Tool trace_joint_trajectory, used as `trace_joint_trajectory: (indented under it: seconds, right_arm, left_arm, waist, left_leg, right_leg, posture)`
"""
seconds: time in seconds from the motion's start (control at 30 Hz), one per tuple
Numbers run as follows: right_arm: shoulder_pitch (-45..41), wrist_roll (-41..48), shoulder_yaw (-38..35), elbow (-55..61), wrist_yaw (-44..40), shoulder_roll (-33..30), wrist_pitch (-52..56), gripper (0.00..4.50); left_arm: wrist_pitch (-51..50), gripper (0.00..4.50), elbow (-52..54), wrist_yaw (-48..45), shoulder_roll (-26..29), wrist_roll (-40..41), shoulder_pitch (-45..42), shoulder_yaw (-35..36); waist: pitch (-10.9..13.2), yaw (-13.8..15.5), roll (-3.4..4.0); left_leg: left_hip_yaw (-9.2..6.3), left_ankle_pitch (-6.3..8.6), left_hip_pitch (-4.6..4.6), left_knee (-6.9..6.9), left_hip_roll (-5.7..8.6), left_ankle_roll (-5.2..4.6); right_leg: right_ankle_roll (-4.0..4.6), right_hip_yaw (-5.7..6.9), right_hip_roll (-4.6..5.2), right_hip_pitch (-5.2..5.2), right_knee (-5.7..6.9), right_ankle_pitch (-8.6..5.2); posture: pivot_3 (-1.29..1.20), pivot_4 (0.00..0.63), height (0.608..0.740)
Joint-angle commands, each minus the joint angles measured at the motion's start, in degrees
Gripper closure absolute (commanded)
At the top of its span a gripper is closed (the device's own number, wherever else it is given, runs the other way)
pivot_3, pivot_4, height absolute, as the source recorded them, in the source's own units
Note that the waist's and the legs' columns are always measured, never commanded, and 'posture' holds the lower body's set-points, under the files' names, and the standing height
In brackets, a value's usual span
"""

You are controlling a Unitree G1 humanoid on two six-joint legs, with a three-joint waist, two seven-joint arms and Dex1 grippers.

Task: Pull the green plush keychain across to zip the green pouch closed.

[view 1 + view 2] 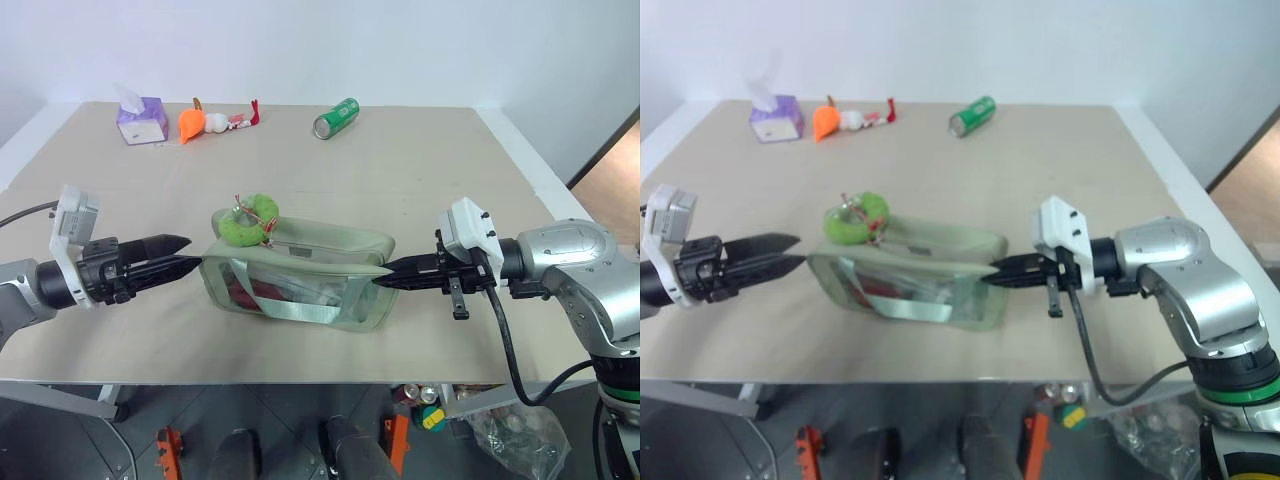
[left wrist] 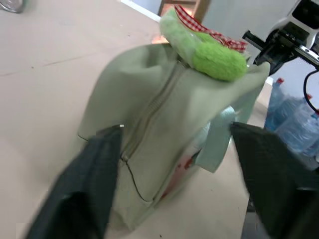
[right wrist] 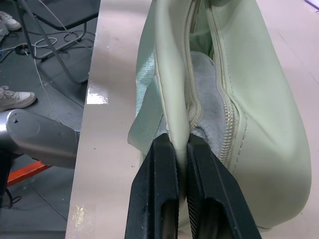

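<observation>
Pouch fabric sits pinched in the right tool (image 1: 385,280), whose two black fingers are pressed together on the right end of the green pouch (image 1: 300,275), gripping the edge beside the zipper, as the right wrist view shows. The pouch lies on the near middle of the tabletop (image 1: 450,180), long side running left to right, its strap handle (image 1: 285,305) draped over the clear near panel. In that wrist view the zipper near the held end stands parted, with a grey soft item inside showing between the teeth. The green plush keychain (image 1: 250,220) rests on top of the pouch at its far left end, touching the fabric. The left tool (image 1: 190,255) is just beside the pouch's left end with its fingers spread apart and holding nothing; in the left wrist view the pouch shows between the two fingers without clear contact. Along the far edge lie a purple tissue box (image 1: 141,120), an orange plush toy (image 1: 192,124) and a green soda can (image 1: 336,118), well apart from the pouch
</observation>
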State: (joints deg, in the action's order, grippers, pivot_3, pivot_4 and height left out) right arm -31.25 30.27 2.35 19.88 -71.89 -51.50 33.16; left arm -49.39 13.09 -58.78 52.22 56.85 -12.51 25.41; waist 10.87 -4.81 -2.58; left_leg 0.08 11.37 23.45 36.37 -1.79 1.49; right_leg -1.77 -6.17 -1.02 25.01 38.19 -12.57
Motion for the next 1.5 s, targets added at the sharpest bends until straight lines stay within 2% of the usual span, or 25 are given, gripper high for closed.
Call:
trace_joint_trajectory:
  seconds: [0.03, 0.23, 0.5, 0.63, 0.8, 0.87, 1.1, 1.17, 1.23, 1.33, 1.43, 1.47, 1.5]
  right_arm:
    - [-0.68, 0.1, 0.47, 0.21, -0.48, -0.4, 0.01, 4.5]
    - [-1.05, -0.01, 0.45, 0.14, -0.8, -0.4, 0.05, 4.5]
    - [-1.06, 0.05, 0.14, 0.45, -0.58, -0.6, 0.31, 4.5]
    - [-0.1, 0.16, -0.3, 1.25, 0.11, -0.72, 0.59, 4.5]
    - [0.93, 0.39, -0.92, 1.93, 0.62, -1.02, 0.67, 4.5]
    - [1.06, 0.49, -1.02, 1.94, 0.72, -1.11, 0.66, 4.5]
    - [1.14, 1.4, -1.32, 0.2, 2.35, -0.34, 2.96, 4.5]
    - [1.6, 2.52, -2.29, -0.48, 3.17, -0.2, 4.41, 3.72]
    - [2.18, 3.73, -3.97, -0.87, 4.36, 0.12, 5.28, 3.19]
    - [3.13, 5.03, -5.98, -0.99, 5.09, -0.43, 6.04, 2.04]
    - [3.44, 7.91, -12.07, -1.67, 6.48, -1.17, 7.06, 1.02]
    - [3.18, 10.54, -15.46, -2.01, 6.28, -1.48, 7.9, 0.74]
    - [3.01, 12.43, -17.63, -2.18, 6.09, -1.7, 8.5, 0.74]
  left_arm:
    - [0.55, 1.04, 1.91, -0.35, 0.24, 0.8, 0.81, 1.57]
    - [3.59, 1.04, 2.28, -0.25, -1.72, -3.67, 1.45, -4.4]
    - [6.26, 1.04, -4.01, -1.18, -4.39, -9.1, -7.17, -11.92]
    - [6.43, 2.22, -4.77, -2.05, -5.42, -8.92, -9.15, -12.44]
    - [6.25, 3.96, -4.18, -3.07, -5.72, -8.71, -9.21, -12.49]
    - [6.25, 4.44, -3.98, -3.11, -5.8, -8.72, -9.15, -12.45]
    - [7.07, 4.44, -1.99, -2.04, -6.35, -10.18, -7.4, -13.35]
    - [6.94, 4.5, -1.77, -1.82, -6.68, -9.98, -7.1, -13.29]
    - [6.85, 4.5, -1.58, -1.6, -6.92, -9.77, -6.91, -13.27]
    - [7.03, 4.5, -1.12, -1.34, -7.22, -9.81, -6.58, -13.33]
    - [6.9, 4.5, -0.99, -0.98, -7.71, -9.63, -6.7, -13.46]
    - [6.88, 4.5, -0.9, -0.88, -7.9, -9.62, -6.75, -13.58]
    - [6.87, 4.5, -0.82, -0.82, -8.02, -9.65, -6.77, -13.64]
  waist:
    - [0.0, 0.0, 0.0]
    - [0.0, 0.06, 0.0]
    - [0.0, 0.1, 0.0]
    - [0.0, 0.1, 0.0]
    - [0.0, 0.11, 0.0]
    - [0.0, 0.12, 0.0]
    - [0.0, 0.12, -0.01]
    - [-0.01, 0.25, -0.01]
    - [-0.01, 0.4, -0.01]
    - [0.0, 0.5, -0.01]
    - [0.0, 0.54, -0.01]
    - [0.0, 0.55, -0.01]
    - [0.0, 0.56, 0.0]
  left_leg:
    - [0.0, 0.0, 0.0, 0.0, 0.0, 0.0]
    - [0.0, 0.0, 0.0, 0.01, 0.02, 0.0]
    - [0.0, 0.0, 0.02, 0.03, 0.02, 0.0]
    - [0.0, 0.01, 0.05, -0.01, 0.02, -0.01]
    - [-0.04, 0.02, 0.08, -0.01, 0.01, -0.02]
    - [-0.04, 0.01, 0.08, 0.02, 0.02, -0.02]
    - [-0.04, 0.01, 0.08, 0.06, 0.03, -0.02]
    - [-0.04, 0.01, 0.08, 0.06, 0.03, -0.02]
    - [-0.06, 0.01, 0.09, 0.06, 0.04, -0.02]
    - [-0.05, 0.01, 0.18, 0.09, 0.1, -0.02]
    - [-0.06, 0.01, 0.22, 0.1, 0.15, -0.02]
    - [-0.06, 0.01, 0.22, 0.1, 0.17, -0.02]
    - [-0.07, 0.01, 0.24, 0.12, 0.19, -0.02]
  right_leg:
    - [0.0, 0.0, 0.0, 0.0, 0.0, 0.0]
    - [0.01, -0.01, 0.01, -0.01, 0.0, 0.0]
    - [0.0, -0.03, -0.02, 0.0, 0.0, 0.0]
    - [-0.02, -0.02, -0.03, 0.02, 0.0, 0.0]
    - [-0.16, 0.0, -0.03, 0.02, 0.0, 0.07]
    - [-0.11, 0.0, -0.03, 0.0, 0.0, 0.04]
    - [-0.1, -0.02, -0.02, -0.01, -0.01, 0.04]
    - [-0.1, -0.02, -0.01, -0.03, -0.01, 0.03]
    - [-0.1, -0.02, -0.01, -0.03, -0.01, 0.03]
    - [-0.15, -0.04, 0.04, 0.0, -0.02, 0.02]
    - [-0.21, -0.04, 0.08, 0.0, -0.03, 0.0]
    - [-0.24, -0.04, 0.1, 0.0, -0.03, -0.01]
    - [-0.26, -0.04, 0.11, 0.0, -0.04, -0.01]
  posture:
    - [0.0, 0.15, 0.74]
    - [0.0, 0.15, 0.74]
    - [0.0, 0.15, 0.74]
    - [0.0, 0.15, 0.74]
    - [0.0, 0.15, 0.74]
    - [0.0, 0.15, 0.74]
    - [0.0, 0.15, 0.74]
    - [0.0, 0.15, 0.74]
    - [0.0, 0.15, 0.74]
    - [0.0, 0.15, 0.74]
    - [0.0, 0.15, 0.74]
    - [0.0, 0.15, 0.74]
    - [0.0, 0.15, 0.74]
